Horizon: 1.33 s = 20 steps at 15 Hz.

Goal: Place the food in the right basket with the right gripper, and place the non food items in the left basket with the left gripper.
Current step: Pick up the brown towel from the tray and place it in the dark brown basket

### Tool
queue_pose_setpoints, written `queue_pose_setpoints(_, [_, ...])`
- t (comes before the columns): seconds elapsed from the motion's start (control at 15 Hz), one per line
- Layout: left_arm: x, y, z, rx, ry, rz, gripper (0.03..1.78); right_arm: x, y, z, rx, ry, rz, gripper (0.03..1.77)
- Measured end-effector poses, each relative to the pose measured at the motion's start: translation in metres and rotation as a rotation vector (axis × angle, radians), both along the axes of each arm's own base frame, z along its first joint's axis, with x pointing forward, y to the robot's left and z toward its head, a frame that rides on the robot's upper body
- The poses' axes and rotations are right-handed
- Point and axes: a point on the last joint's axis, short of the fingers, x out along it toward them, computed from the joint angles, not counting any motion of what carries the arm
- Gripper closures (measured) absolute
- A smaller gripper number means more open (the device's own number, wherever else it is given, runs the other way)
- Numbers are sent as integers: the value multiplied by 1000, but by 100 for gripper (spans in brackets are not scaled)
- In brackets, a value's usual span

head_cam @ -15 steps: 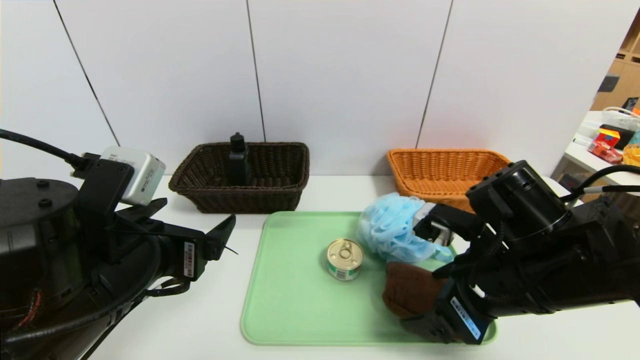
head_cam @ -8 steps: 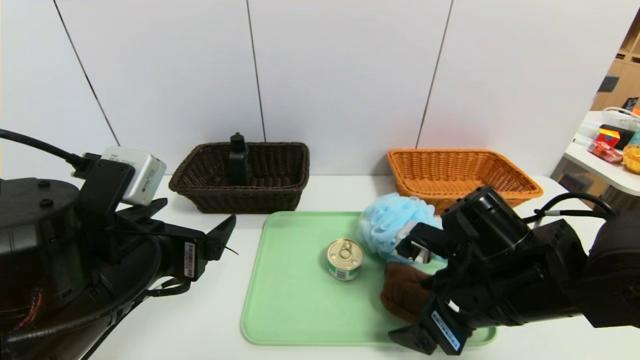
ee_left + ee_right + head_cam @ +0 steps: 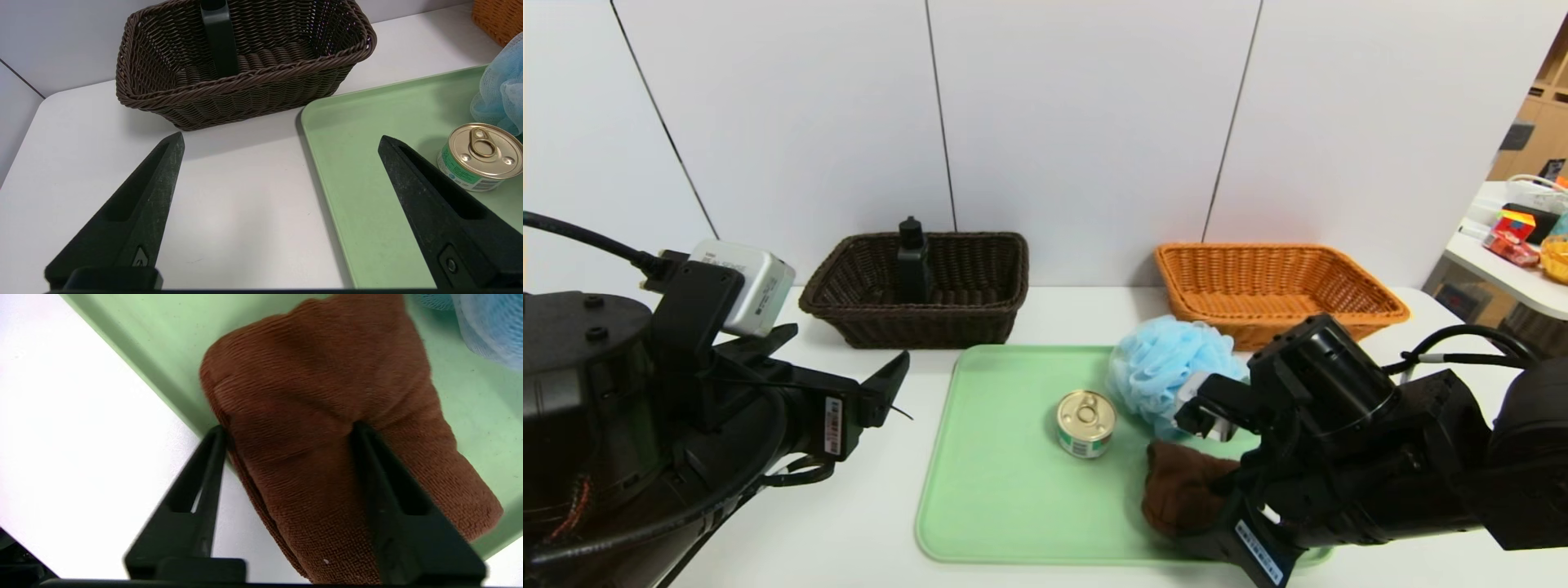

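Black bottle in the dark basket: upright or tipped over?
Upright. The black bottle stands inside the dark brown basket, its cap rising above the rim, near the front wall. Whether it leans on that wall, cannot tell.

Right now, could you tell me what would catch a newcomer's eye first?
The right gripper closing around the brown towel at the near right corner of the green tray. Beside it sit the fluffy blue pouf and the small tin can, mid-tray.
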Motion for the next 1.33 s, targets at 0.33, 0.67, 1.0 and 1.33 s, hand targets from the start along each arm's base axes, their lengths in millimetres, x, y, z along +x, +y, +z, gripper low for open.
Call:
queue_pose_setpoints(0.33, [-1,0,1,1,-4,-3,12,-5,-1,6,13,-16,8,163])
queue_pose_setpoints(0.67, [-2,0,2,7,-11,-6,12,-8,0,10,20,-33,14,163])
queue_pose_setpoints(1.0, [-1,0,3,1,-17,-6,12,-18,-2,27,35,-116,6,163])
queue_pose_setpoints(1.33, [-1,-1,3,1,-18,-8,12,-30,-9,54,72,-237,-18,163])
